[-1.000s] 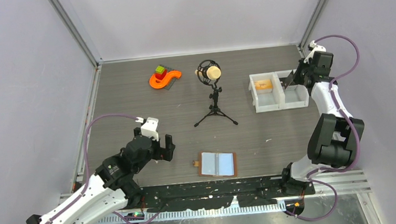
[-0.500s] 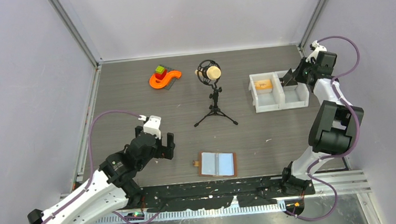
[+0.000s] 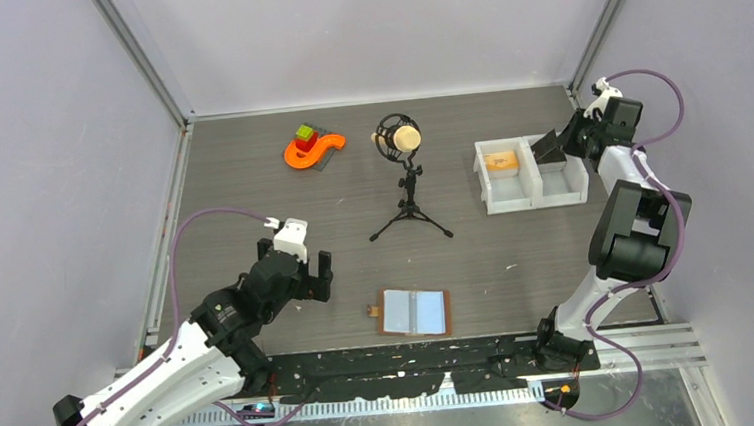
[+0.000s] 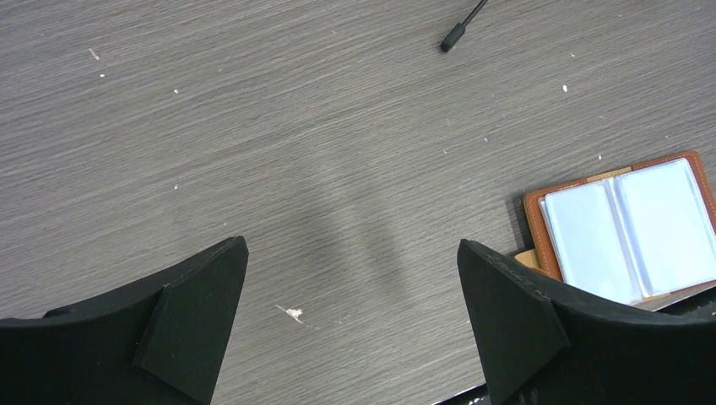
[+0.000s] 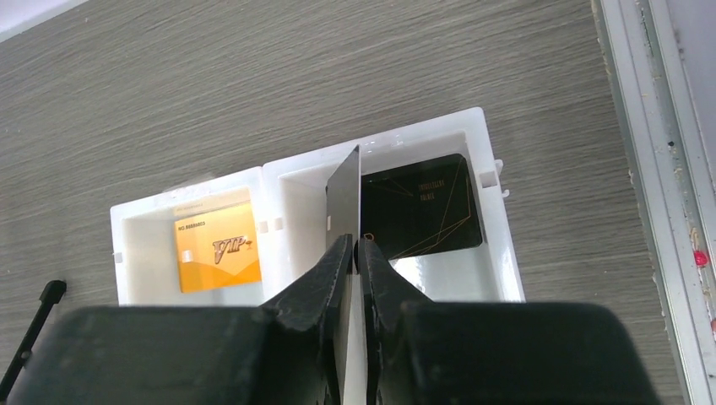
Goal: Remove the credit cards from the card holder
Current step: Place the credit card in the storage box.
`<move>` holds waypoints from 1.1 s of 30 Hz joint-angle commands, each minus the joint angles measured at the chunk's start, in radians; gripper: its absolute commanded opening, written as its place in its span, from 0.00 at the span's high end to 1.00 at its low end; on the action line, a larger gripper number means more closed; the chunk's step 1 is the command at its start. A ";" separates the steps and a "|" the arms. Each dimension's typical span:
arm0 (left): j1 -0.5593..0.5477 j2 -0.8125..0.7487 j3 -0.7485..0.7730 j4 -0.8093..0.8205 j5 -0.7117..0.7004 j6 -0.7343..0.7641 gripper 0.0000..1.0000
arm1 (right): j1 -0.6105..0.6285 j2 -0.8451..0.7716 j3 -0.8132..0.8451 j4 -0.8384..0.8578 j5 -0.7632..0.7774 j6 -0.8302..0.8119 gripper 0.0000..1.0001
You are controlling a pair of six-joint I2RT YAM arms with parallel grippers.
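The card holder (image 3: pixel 415 312) lies open near the table's front edge, brown outside with pale blue-grey sleeves; the left wrist view shows it at the right (image 4: pixel 629 228). My left gripper (image 3: pixel 312 278) (image 4: pixel 350 249) hangs open just left of it, with nothing between its fingers. My right gripper (image 3: pixel 554 146) (image 5: pixel 353 240) is shut on a dark credit card (image 5: pixel 344 194), held edge-up over the right compartment of the white bin (image 3: pixel 533 200) (image 5: pixel 498 270). A black card (image 5: pixel 422 207) lies in that compartment. An orange card (image 5: pixel 218 246) (image 3: pixel 501 162) lies in the left one.
A microphone on a small black tripod (image 3: pixel 405 171) stands mid-table, one leg tip showing in the left wrist view (image 4: pixel 453 36). An orange toy with coloured blocks (image 3: pixel 310 147) sits at the back left. The metal frame rail (image 5: pixel 650 169) runs right of the bin.
My right wrist has drawn slightly back and right above the bin, the dark card still in it. My left arm has hardly moved.
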 commanded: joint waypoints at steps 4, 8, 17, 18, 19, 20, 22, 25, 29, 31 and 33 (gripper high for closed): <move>-0.002 -0.013 0.050 0.022 -0.027 -0.004 0.00 | -0.009 0.021 0.055 0.042 0.008 0.009 0.78; -0.002 -0.017 0.051 0.018 -0.028 -0.005 0.00 | -0.009 0.032 0.073 0.035 0.033 0.012 0.72; -0.002 -0.024 0.046 0.017 -0.033 -0.011 0.00 | -0.010 0.058 0.108 0.022 0.064 0.030 0.66; -0.002 -0.026 0.045 0.017 -0.034 -0.013 0.00 | -0.009 0.059 0.113 0.019 0.069 0.030 0.66; -0.002 -0.028 0.043 0.017 -0.034 -0.014 0.00 | -0.009 0.061 0.116 0.015 0.070 0.032 0.66; -0.002 -0.030 0.041 0.017 -0.034 -0.015 0.00 | -0.009 0.062 0.122 0.013 0.072 0.034 0.66; -0.002 -0.038 0.036 0.018 -0.033 -0.020 0.00 | -0.010 0.063 0.127 0.007 0.067 0.041 0.66; -0.002 -0.048 0.021 0.020 -0.028 -0.033 0.00 | -0.006 0.052 0.126 0.005 0.046 0.071 0.66; -0.002 -0.058 0.007 0.014 0.001 -0.055 0.00 | 0.006 0.010 0.101 0.007 0.040 0.115 0.65; -0.002 -0.055 -0.001 0.007 0.024 -0.069 0.00 | 0.013 -0.030 0.091 0.000 0.038 0.148 0.65; -0.002 -0.046 -0.008 0.005 0.061 -0.083 0.00 | 0.028 -0.059 0.084 -0.019 0.036 0.175 0.65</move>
